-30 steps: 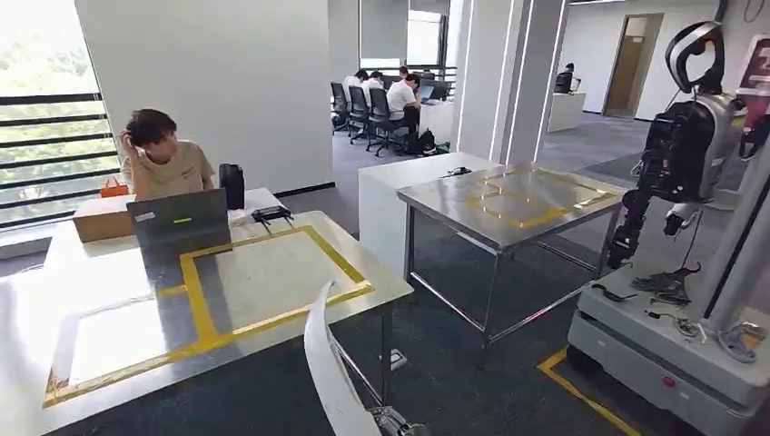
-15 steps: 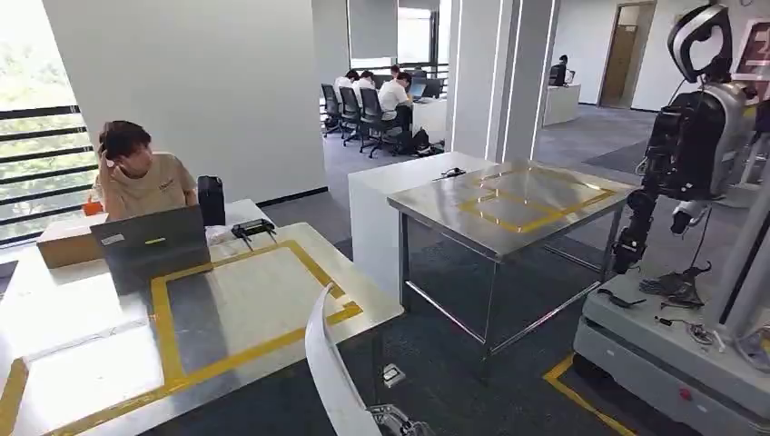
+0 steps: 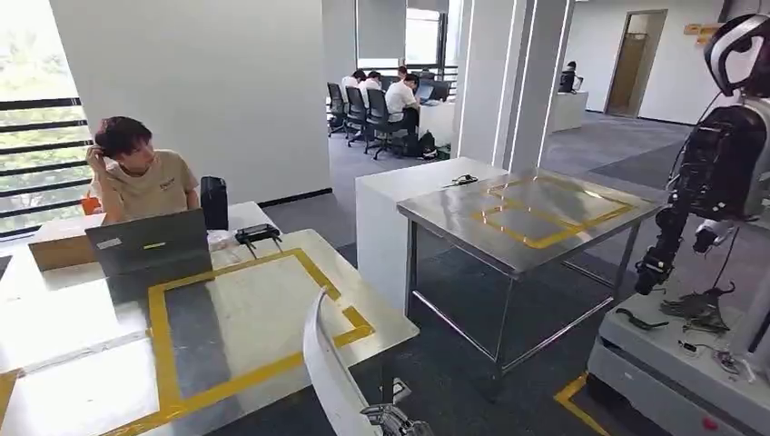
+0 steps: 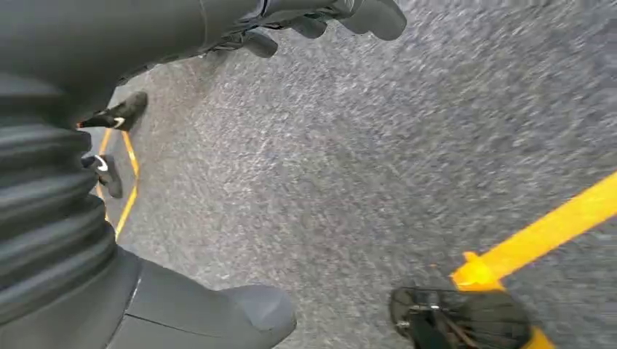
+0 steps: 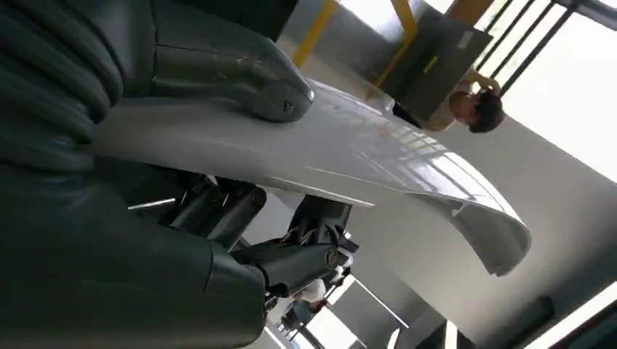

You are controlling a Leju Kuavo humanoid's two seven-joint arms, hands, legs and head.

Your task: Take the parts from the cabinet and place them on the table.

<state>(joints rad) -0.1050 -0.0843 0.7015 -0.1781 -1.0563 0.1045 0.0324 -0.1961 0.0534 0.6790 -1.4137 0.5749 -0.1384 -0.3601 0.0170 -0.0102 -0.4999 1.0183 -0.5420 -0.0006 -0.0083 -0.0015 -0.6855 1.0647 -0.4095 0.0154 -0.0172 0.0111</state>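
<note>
1. The white curved part (image 3: pixel 329 372) is rising into the head view at about 6 o'clock, standing on edge in front of the near table (image 3: pixel 272 309). In the right wrist view the same part (image 5: pixel 349 156) is showing as a long glossy panel with a curled end.
2. The right hand (image 5: pixel 240 182) is grasping this part: the thick grey thumb (image 5: pixel 247 76) is pressing on one face while the darker fingers (image 5: pixel 291 258) are curling under the other. Its metal tip is peeking into the head view (image 3: pixel 390 420) at the foot of the part.
3. The left hand (image 4: pixel 320 18) is hanging over grey carpet (image 4: pixel 349 145) crossed by yellow floor tape (image 4: pixel 546 233); its fingers are lying loosely apart and holding nothing (released).
4. The near table is carrying a yellow tape outline (image 3: pixel 172 363), with a laptop (image 3: pixel 150 243) sitting at about 10 o'clock on it.
5. A person (image 3: pixel 136 177) is sitting behind the laptop, one hand raised to the head.
6. A second steel table (image 3: pixel 531 213), also taped in yellow, is standing at about 2 o'clock, well apart from the near one.
7. Another robot (image 3: pixel 726 154) is standing on a grey base (image 3: pixel 681 363) at 3 o'clock.
8. More people are sitting at desks (image 3: pixel 390 100) far off at 12 o'clock.
</note>
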